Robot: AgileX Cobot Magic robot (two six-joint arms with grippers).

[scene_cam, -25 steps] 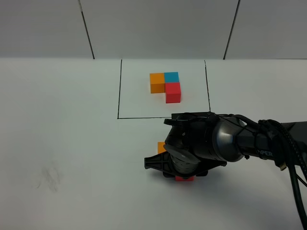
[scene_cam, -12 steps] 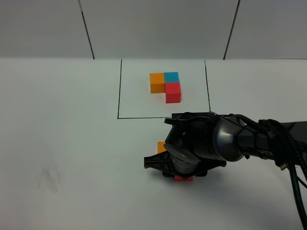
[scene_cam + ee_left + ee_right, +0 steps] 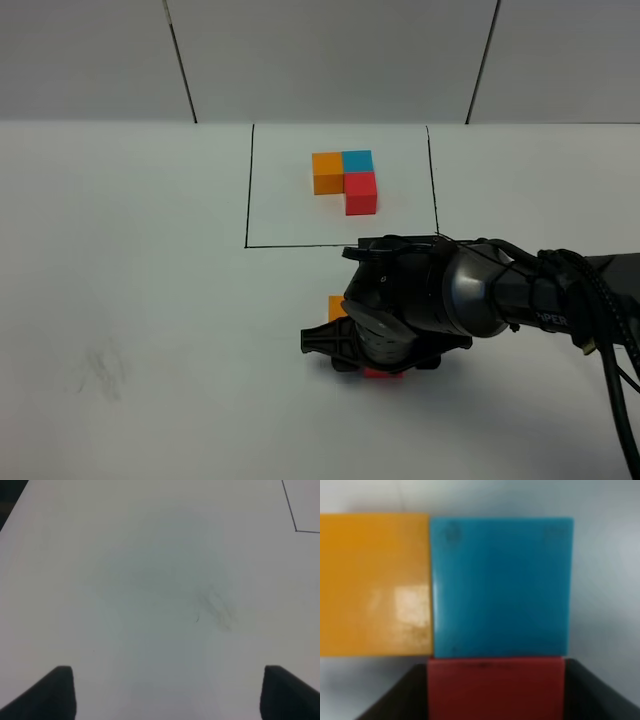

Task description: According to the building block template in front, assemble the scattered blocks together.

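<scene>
The building block template, an L of orange, cyan-blue and red cubes, lies inside the black outline at the back. Of the scattered blocks, the orange block and the cyan-blue block sit side by side and touching, and the red block is pressed against the cyan one. My right gripper is shut on the red block, with dark fingers flush against both its sides. From above, the right gripper hides the cyan block; only slivers of the orange block and the red block show. My left gripper is open over bare table.
The white table carries a faint grey smudge at the front left, also seen as a smudge under the left gripper. The right arm's cables run off to the right edge.
The right gripper and the red block have barely shifted over the table. The left gripper has not moved.
</scene>
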